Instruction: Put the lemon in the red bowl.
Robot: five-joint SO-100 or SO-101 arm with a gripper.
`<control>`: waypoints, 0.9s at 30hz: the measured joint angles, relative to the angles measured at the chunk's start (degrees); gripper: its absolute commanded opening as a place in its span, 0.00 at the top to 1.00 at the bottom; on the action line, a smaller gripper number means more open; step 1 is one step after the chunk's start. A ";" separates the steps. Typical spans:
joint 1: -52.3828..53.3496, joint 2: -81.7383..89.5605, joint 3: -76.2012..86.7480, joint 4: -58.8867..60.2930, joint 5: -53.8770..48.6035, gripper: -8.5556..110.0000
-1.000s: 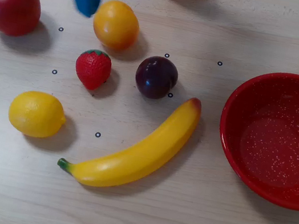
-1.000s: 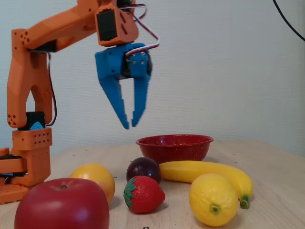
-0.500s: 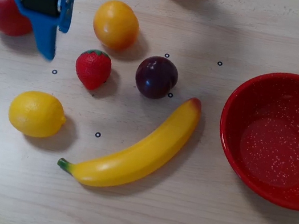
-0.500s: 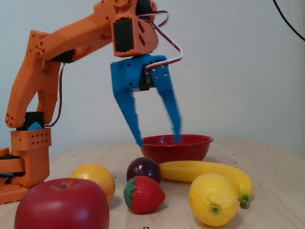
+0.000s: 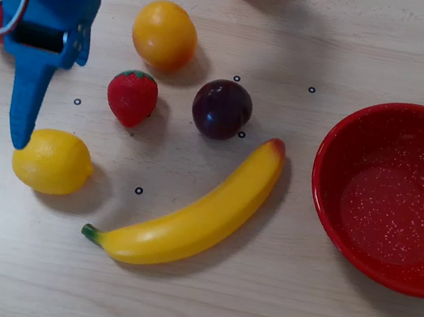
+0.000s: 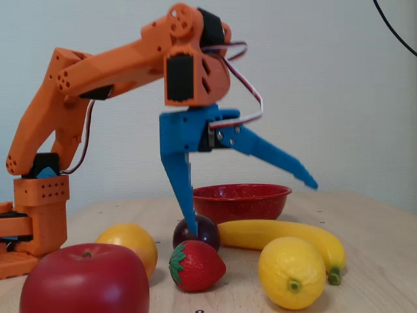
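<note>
Hand wide open, empty, above lemon; one fingertip at lemon's edge.

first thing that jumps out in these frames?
The blue gripper, splayed wide open on the orange arm in the fixed view, hangs above the fruit. In the overhead view one blue finger ends right at the lemon, lower left. The big speckled red bowl sits empty at the right edge, past the long banana.
</note>
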 measured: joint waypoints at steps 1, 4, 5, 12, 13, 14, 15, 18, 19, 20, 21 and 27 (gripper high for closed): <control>0.00 -0.79 0.00 -1.23 0.00 0.40; 0.00 -1.85 -0.09 -4.31 0.00 0.40; 0.00 -2.29 -0.88 -4.83 0.00 0.40; 0.09 -7.29 -1.58 -9.23 0.00 0.40; 0.09 -7.82 -1.58 -8.79 0.00 0.40; 0.09 -8.44 -1.67 -8.61 0.00 0.40; 0.44 -9.14 -1.93 -9.14 -0.09 0.40; 1.23 -11.07 -5.01 -9.40 -0.09 0.40; 1.23 -11.43 -5.89 -9.23 -0.09 0.40; 1.23 -11.43 -6.06 -9.49 0.09 0.40; 1.14 -11.43 -6.06 -10.02 0.09 0.40; 2.72 -13.97 -6.77 -10.81 0.00 0.40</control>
